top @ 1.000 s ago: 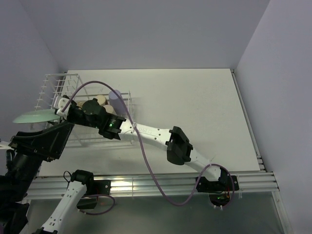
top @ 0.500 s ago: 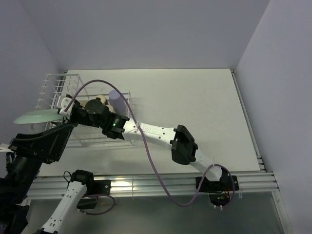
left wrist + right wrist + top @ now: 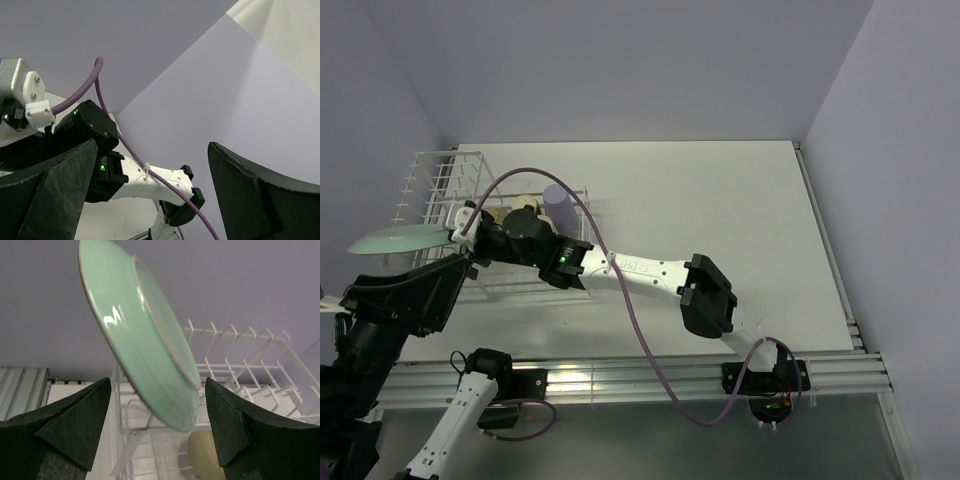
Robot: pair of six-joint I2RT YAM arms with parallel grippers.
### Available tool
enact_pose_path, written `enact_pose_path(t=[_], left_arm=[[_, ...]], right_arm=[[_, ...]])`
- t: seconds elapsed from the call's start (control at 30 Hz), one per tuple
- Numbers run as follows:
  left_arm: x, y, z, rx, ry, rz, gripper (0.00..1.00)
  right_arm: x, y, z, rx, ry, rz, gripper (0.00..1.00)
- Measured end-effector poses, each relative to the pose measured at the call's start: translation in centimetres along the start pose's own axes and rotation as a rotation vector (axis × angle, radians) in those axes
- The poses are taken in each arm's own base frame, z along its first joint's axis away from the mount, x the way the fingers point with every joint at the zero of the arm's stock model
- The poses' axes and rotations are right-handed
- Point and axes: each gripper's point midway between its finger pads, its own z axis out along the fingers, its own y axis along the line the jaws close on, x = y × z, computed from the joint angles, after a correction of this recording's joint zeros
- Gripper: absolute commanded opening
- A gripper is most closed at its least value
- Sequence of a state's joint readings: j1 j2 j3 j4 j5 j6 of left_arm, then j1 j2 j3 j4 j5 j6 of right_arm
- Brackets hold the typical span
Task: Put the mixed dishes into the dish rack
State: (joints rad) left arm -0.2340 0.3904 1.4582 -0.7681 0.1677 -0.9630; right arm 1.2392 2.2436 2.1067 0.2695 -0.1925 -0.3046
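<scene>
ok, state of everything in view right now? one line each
pale green plate, tilted, lower rim down by the rack wires, between the right jaws
right gripper, jaws wide open; contact with the plate unclear
left gripper, jaws open, nothing between
lavender cup, upright in the dish rack
beige pieces, in the rack beside the lavender cup, partly hidden

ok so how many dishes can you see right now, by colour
green plate: 1
lavender cup: 1
cream or beige pieces: 2 for sure; the right arm may hide more
total: at least 4 in view
</scene>
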Motion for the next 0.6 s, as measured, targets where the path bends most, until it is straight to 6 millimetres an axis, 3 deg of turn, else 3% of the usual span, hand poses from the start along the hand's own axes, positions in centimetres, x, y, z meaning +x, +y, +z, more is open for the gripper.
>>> enact_pose_path(t=[0.13, 0.27, 0.47, 0.6], left_arm=[[0.2, 0.4, 0.2, -0.009, 0.004, -0.002, 0.99], [0.6, 1.3, 0.7, -0.029, 0.013, -0.006, 0.99], [1.6, 2.9, 1.6, -0.064, 0.038, -0.010, 0.99], [1.9, 3.7, 1.9, -0.094, 0.051, 0.006, 0.99]], right_arm=[[1.7, 0.6, -1.2, -0.012, 0.048, 0.008, 0.84], [2.0, 0.9, -3.2, -0.009, 0.078, 0.008, 0.84], [0.6, 0.1, -9.0, 0.054, 0.118, 0.002, 0.85], [-1.1, -1.5, -13.8, 0.160, 0.154, 0.064, 0.85]])
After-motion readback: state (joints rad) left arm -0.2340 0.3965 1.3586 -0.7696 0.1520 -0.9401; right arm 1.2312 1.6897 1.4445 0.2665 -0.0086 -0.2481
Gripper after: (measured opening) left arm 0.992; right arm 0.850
